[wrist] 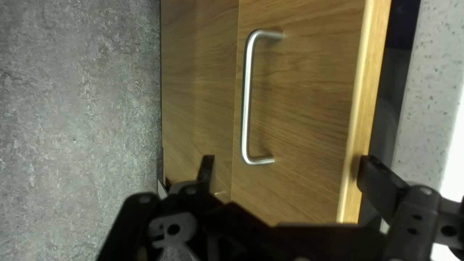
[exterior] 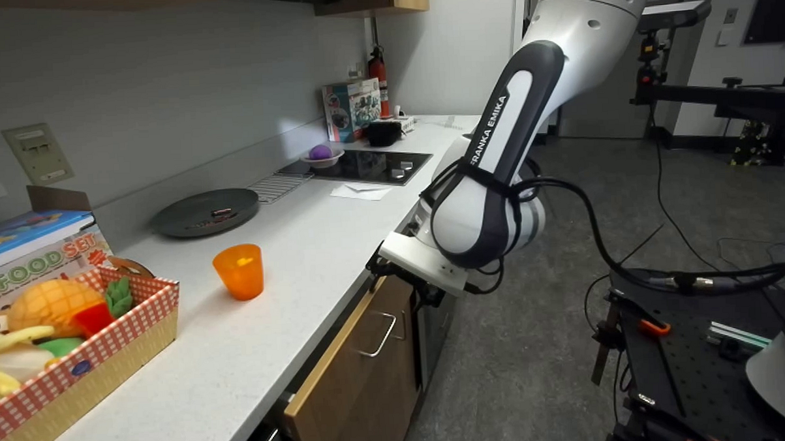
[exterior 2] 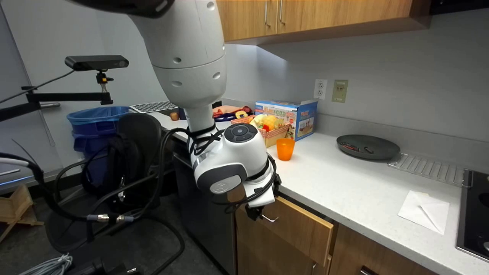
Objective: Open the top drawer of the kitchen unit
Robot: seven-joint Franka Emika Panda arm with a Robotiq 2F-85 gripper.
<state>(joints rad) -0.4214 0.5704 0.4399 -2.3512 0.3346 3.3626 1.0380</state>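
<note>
**The top drawer (exterior 2: 296, 231) standing partly out of the kitchen unit (exterior 2: 345, 248)**

The drawer is sitting directly beneath the worktop (exterior 2: 366, 191), its brown front projecting and leaving a dark gap behind the upper edge (wrist: 366, 101). The gripper (wrist: 284, 170) is holding its fingers (wrist: 378, 185) well apart and is grasping nothing. One finger is lying at the upper edge; whether it is touching or just beside, the pictures are not settling. The slim bar handle (wrist: 247, 98) is standing ungripped.

Handling (judged): the front is probably behaving as a stiff, sturdy panel, with runners bearing the weight, so sliding should be light unless the contents, here not showing, are heavy. Smooth metal may be slipping lengthwise, so the middle of the handle is offering the best hold; hooking the upper edge from behind is providing an alternative. A pull near one end would be risking a skewed, binding drawer.

Views compared: the wrist view is showing the whole handle but neither end of the drawer. In an exterior view, the arm (exterior 2: 198, 82) is hiding most of the handle, while one drawer end is showing clearly. Only in an exterior view is the hob (exterior: 377, 165) appearing nearly whole.
</note>
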